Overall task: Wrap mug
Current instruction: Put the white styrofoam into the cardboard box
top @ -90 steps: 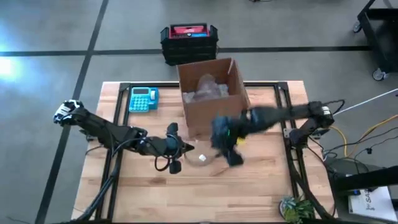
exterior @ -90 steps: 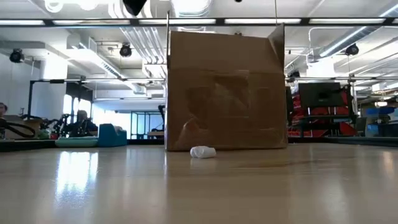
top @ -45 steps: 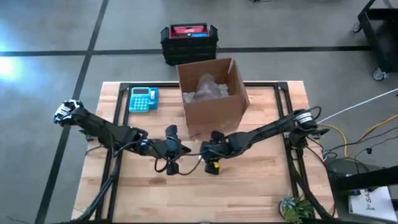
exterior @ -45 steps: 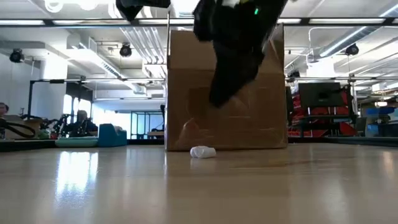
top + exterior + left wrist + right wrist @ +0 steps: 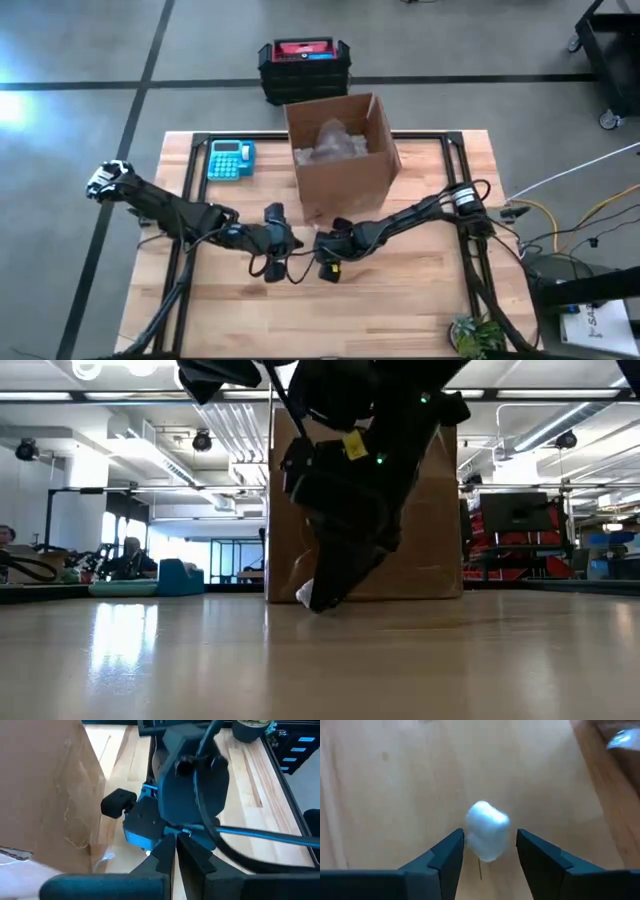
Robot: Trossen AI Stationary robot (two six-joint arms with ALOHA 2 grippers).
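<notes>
My right gripper [image 5: 486, 851] stands spread over the small white wrapped bundle [image 5: 487, 831], which lies on the wooden table [image 5: 420, 290] between its fingers [image 5: 446, 854], long axis slanting across the gap. My left gripper [image 5: 176, 851] sits pinched together just beside it. Beyond, the open brown cardboard box [image 5: 340, 150] holds crumpled clear plastic wrap [image 5: 330, 140].

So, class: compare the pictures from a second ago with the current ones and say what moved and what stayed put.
The right gripper swept from beside the brown cardboard box across the wooden table and came down over the small white wrapped bundle, its jaws open on either side, nothing gripped yet. The left gripper, box and blue calculator stayed put; the bundle shifted a little and tipped up.
</notes>
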